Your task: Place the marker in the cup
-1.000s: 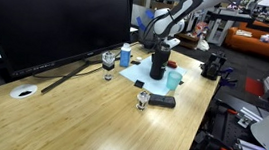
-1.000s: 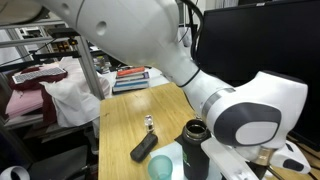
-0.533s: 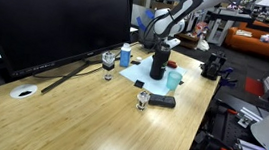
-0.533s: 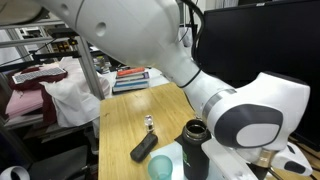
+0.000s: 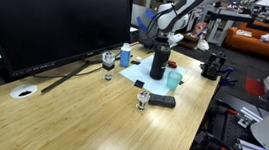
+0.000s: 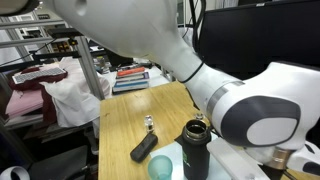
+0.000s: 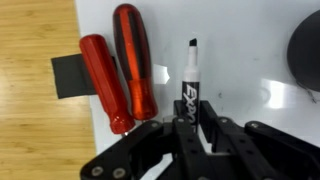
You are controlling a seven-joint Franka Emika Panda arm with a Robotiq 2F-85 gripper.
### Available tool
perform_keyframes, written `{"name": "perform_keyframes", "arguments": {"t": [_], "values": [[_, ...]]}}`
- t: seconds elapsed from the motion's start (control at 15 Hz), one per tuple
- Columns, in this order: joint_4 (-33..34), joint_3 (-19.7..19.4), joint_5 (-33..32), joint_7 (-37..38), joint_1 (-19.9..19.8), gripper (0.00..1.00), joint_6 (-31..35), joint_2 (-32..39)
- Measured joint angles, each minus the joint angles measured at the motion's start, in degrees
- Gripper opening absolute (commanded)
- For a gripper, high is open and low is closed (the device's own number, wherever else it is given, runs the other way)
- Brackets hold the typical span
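Marker (image 7: 188,85) was what I had in the gripper (image 7: 190,128) at this moment: the jaws pinched its black barrel from both sides at the lower middle of the wrist view, with the dark tip pointing toward the top of the frame. White lettering ran along the barrel, and I read it as EXPO.

Going across that wrist view from the left, I saw the wooden table (image 7: 35,110), then a dark rectangular patch (image 7: 66,78) at the edge of a white sheet (image 7: 245,60). Next came two red handles (image 7: 120,65) lying side by side on the sheet, tilted, just left of the marker and apart from it. At the far right edge I saw part of a dark round object (image 7: 306,50), and I could not tell what it was.

In an exterior view I saw, from the left, a white disc (image 5: 24,92) on the table, a big dark monitor (image 5: 55,16), a wine glass (image 5: 108,60), a blue bottle (image 5: 125,55) and a tall black bottle (image 5: 159,64). The teal cup (image 5: 174,80) stood just to the right of the black bottle. I could read no labels on any of these. The marker was up in the gripper, not in the cup.
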Motion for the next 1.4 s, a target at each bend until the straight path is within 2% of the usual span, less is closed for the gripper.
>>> {"name": "perform_keyframes", "arguments": {"t": [0.33,0.67,1.0,1.27,1.4], "values": [[-7.4,-1.7,-5.7,2.7,1.5,0.05,-4.1,-8.1],[-17.5,-1.3,-6.3,7.1,4.3,0.05,-4.4,-13.9],[-27.1,-3.9,-11.7,23.3,6.5,0.05,-3.5,-21.4],[-34.5,-4.0,-14.6,31.9,7.8,0.05,-4.2,-27.7],[-37.7,-3.8,-17.0,35.2,8.8,0.05,-6.6,-31.3]]}}
